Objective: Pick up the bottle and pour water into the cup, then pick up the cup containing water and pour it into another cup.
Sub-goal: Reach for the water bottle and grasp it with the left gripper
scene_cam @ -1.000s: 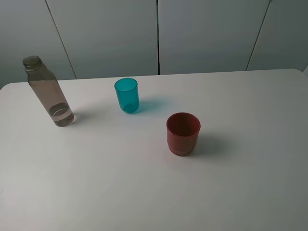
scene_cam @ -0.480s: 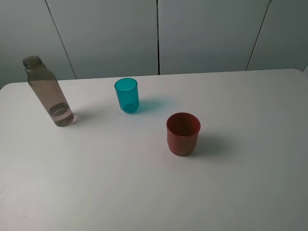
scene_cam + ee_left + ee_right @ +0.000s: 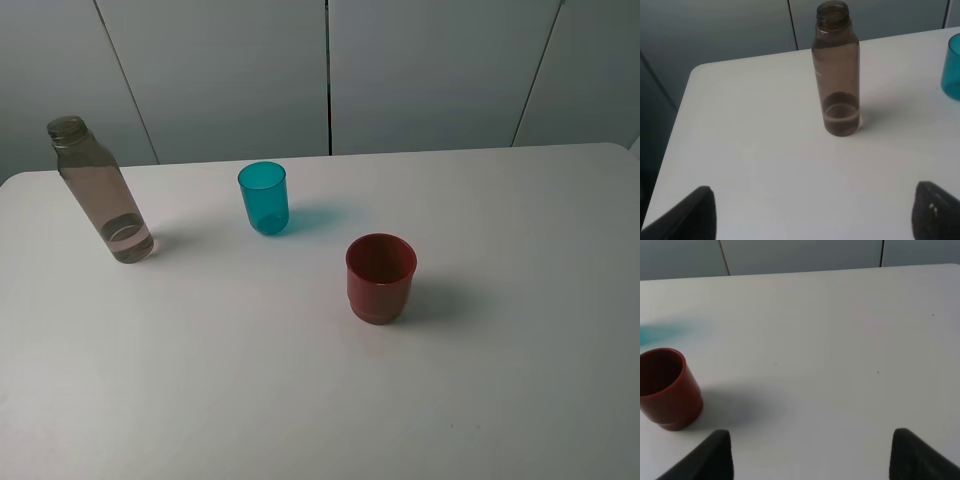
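Observation:
The smoky grey-brown bottle (image 3: 98,192) stands upright and uncapped at the table's left, with a little water at its bottom; the left wrist view shows it too (image 3: 836,70). The teal cup (image 3: 264,198) stands to its right, its edge in the left wrist view (image 3: 952,67). The dark red cup (image 3: 380,277) stands nearer the middle and shows in the right wrist view (image 3: 667,388). My left gripper (image 3: 812,212) is open, back from the bottle. My right gripper (image 3: 810,455) is open, to the right of the red cup. Neither gripper shows in the exterior view.
The white table (image 3: 500,380) carries only these three things. Grey wall panels (image 3: 400,70) stand behind its far edge. The table's left edge and corner (image 3: 687,90) lie close to the bottle.

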